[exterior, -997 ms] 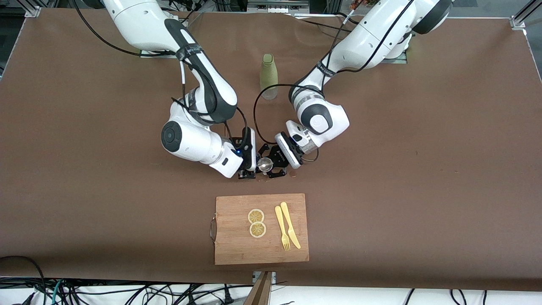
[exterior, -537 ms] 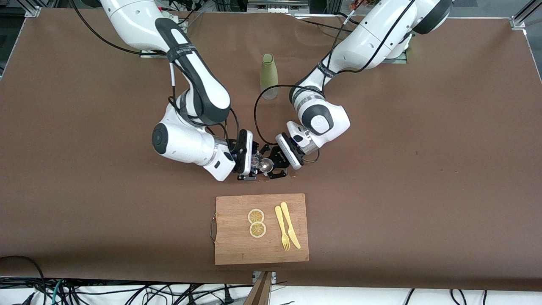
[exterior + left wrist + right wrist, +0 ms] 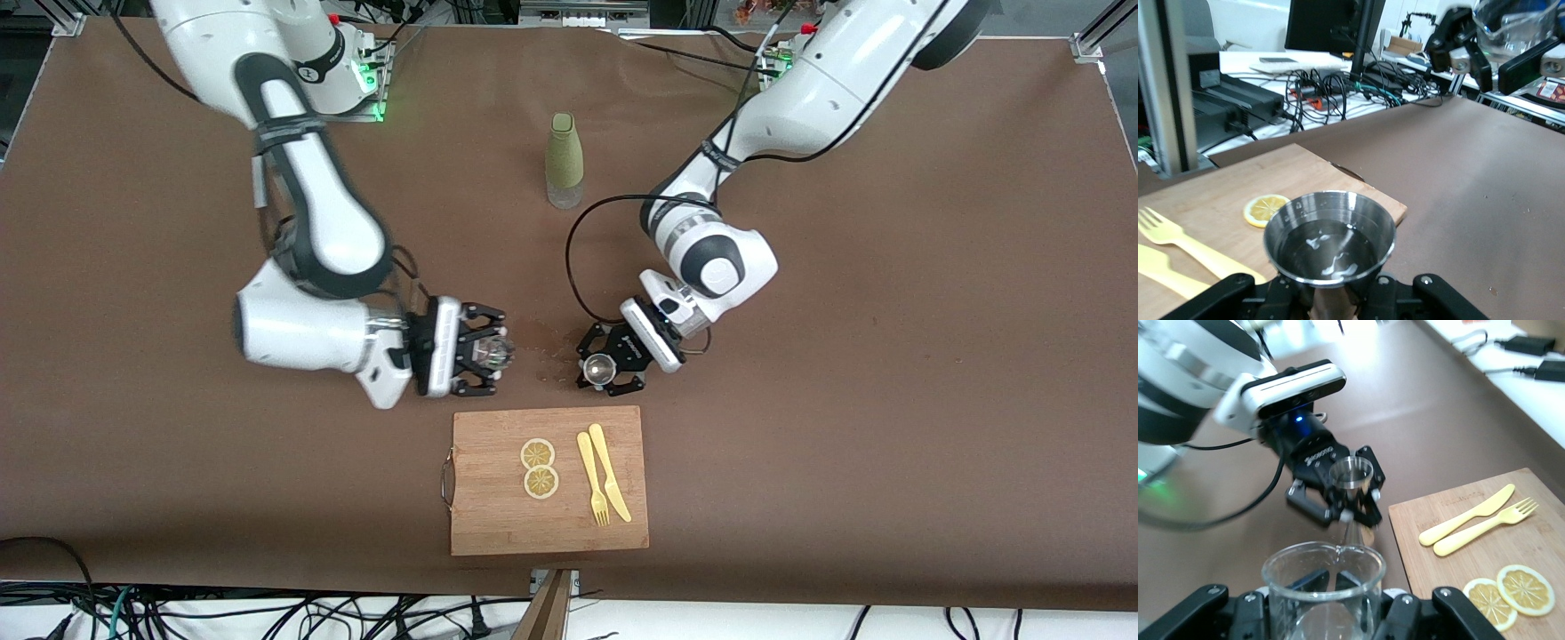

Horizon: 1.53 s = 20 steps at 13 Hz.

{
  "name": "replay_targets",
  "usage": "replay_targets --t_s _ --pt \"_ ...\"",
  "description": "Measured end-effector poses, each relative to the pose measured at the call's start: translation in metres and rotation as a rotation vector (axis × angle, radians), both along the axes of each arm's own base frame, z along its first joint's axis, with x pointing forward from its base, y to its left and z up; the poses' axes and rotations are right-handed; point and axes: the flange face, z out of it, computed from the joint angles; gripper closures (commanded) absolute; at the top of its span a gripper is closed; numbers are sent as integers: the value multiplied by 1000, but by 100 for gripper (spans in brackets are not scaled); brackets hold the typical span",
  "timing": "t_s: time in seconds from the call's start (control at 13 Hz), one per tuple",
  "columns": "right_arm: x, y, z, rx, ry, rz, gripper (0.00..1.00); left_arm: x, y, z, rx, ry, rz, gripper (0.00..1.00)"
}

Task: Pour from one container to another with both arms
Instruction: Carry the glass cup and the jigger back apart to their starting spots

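Steel cup [image 3: 600, 365] to be held dead level, with clear liquid pooled inside and the glass beaker [image 3: 492, 353] looking empty: probably pour done, set-down next. Lower straight down onto bare table [image 3: 889, 356], slowly and without tipping; let go only once grounded. Mind the small marks on the table between the two vessels, possibly spill. Taking the cutting board [image 3: 498, 524] as the dial in the front view: cup at one o'clock, near its edge; beaker at eleven; green bottle [image 3: 564, 160] at twelve, well apart. Left gripper [image 3: 605, 372] over the table, fingers drawn in narrow on the cup's lower part, cup upright. Right gripper [image 3: 487, 354] over the table toward the right arm's end, clamped around the beaker.
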Motion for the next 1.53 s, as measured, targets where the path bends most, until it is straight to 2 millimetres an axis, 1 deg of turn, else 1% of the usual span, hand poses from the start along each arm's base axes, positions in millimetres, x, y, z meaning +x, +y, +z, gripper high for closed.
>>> replay_targets --t_s 0.15,0.23,0.31,0.38,0.54,0.69,0.84,0.92,1.3,1.46,1.53 --pt "10 -57 0 83 39 20 100 0 28 3 -44 -39 -17 100" --pt "11 -82 -2 114 50 38 100 0 45 1 -61 -67 -32 100" --pt "10 -101 -7 138 57 59 100 1 64 -2 -70 -95 -61 100" --pt "6 -118 -16 160 56 80 100 2 84 -5 -85 -124 -103 100" --pt "-6 -150 -50 211 45 130 100 1 128 -8 -109 -185 -217 100" --pt "-22 -184 -89 275 39 163 100 -3 179 -7 -114 -230 -324 100" --pt "-42 -215 -124 342 19 181 100 -11 228 -9 -135 -257 -426 100" --pt "-52 -229 -142 380 15 188 100 -15 249 -11 -145 -262 -472 100" --pt "-99 -293 -236 541 22 145 100 -39 334 -19 -177 -236 -643 100" --pt "-112 -312 -262 563 42 104 100 -48 360 -24 -184 -221 -681 100" --pt "-115 -316 -271 558 49 89 100 -51 369 -28 -188 -221 -699 100"
